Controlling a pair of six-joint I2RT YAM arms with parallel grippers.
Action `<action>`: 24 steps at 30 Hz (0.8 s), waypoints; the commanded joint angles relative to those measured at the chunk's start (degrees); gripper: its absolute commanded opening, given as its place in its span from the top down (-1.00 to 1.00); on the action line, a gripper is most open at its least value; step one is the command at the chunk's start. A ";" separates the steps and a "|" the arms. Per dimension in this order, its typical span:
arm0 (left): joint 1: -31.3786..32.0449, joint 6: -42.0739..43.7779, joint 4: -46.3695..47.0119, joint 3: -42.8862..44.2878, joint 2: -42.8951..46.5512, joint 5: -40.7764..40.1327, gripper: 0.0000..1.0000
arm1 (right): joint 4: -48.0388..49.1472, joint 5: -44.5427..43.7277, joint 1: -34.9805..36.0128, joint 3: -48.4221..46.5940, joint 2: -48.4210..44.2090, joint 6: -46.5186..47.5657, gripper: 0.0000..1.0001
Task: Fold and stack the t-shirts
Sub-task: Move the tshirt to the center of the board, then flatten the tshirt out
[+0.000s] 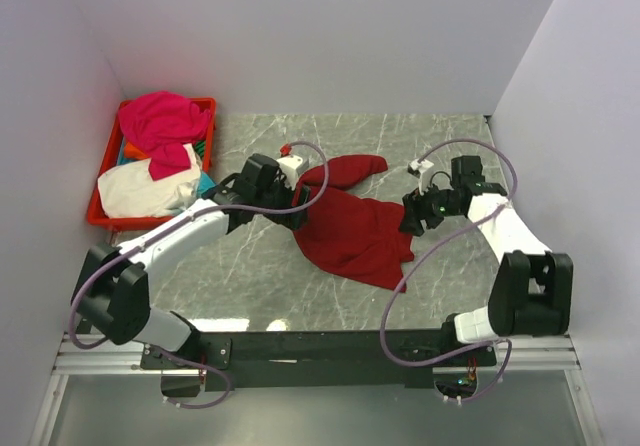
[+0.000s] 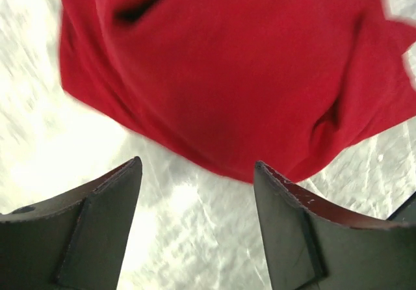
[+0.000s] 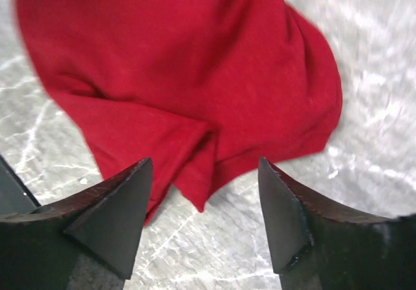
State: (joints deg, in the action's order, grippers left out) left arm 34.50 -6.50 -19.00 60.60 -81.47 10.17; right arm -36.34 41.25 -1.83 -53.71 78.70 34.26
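Note:
A large dark red t-shirt [image 1: 350, 228] lies crumpled on the marble table [image 1: 250, 276], one sleeve stretching toward the back right. My left gripper [image 1: 292, 206] sits at its left edge. In the left wrist view the left gripper [image 2: 198, 163] is open and holds nothing, and the red cloth [image 2: 227, 75] lies just beyond its fingertips. My right gripper [image 1: 410, 216] is at the shirt's right edge. In the right wrist view the right gripper [image 3: 205, 163] is open above the table, and a folded corner of the shirt [image 3: 195, 186] points in between its fingers, untouched.
A red plastic crate [image 1: 100, 216] stands at the back left. It holds a magenta shirt [image 1: 160, 121] on top, a cream-white one [image 1: 140, 191], and bits of cyan [image 1: 205, 181] and orange [image 1: 135, 151]. White walls enclose the table.

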 commanded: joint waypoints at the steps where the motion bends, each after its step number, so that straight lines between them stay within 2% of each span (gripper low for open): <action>1: 0.82 -7.19 -3.16 -1.96 -0.10 0.45 -0.53 | -1.28 -7.05 1.03 -3.33 2.68 -3.41 -0.41; 3: 4.41 -10.10 4.63 -8.00 2.54 2.73 -0.54 | -1.81 -7.59 1.03 -3.50 4.09 -3.50 -0.40; 7: 10.75 -8.28 11.35 -10.85 2.81 2.66 -0.54 | -3.04 -7.24 1.38 -4.29 6.47 -3.41 -0.32; 14: 21.56 0.78 17.42 -7.26 -6.66 -0.41 -0.56 | -8.13 -7.33 1.47 -6.05 11.04 -1.31 -0.22; 24: 27.46 3.86 18.04 1.97 -18.19 -5.33 -0.56 | -13.40 -6.19 1.56 -6.14 12.18 4.49 -0.19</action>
State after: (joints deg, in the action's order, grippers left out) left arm 60.84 -4.91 -3.42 58.67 -98.45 7.55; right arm -46.35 34.04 -0.73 -57.52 90.37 35.03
